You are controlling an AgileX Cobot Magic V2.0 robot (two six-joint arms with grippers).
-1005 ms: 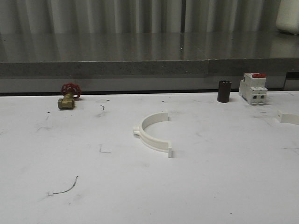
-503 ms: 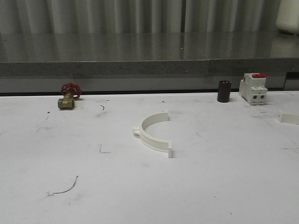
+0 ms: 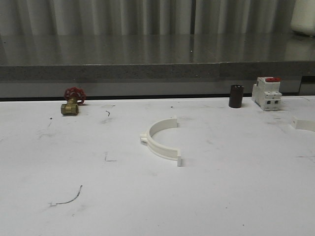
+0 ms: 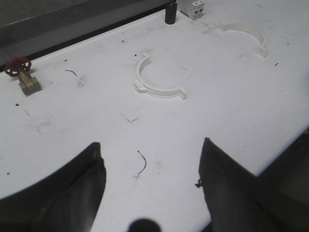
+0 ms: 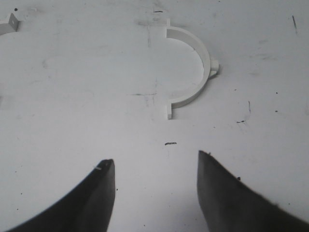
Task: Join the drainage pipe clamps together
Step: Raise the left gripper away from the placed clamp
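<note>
With both sets of jaws spread wide and empty, we log the left gripper (image 4: pixel 149 188) and right gripper (image 5: pixel 154 193) hanging above bare table (image 3: pixel 221 196), touching nothing. Nearest the middle of the table lies one clamp half (image 3: pixel 161 141), flat, its open side facing the robot's right. We find the second half (image 4: pixel 244 36) well apart from it, at the table's right edge, partly cut off in the front view. Along the back edge stand a brass valve (image 3: pixel 72 101) at left, a dark cylinder (image 3: pixel 236 96) and a breaker (image 3: pixel 267 93) at right.
</note>
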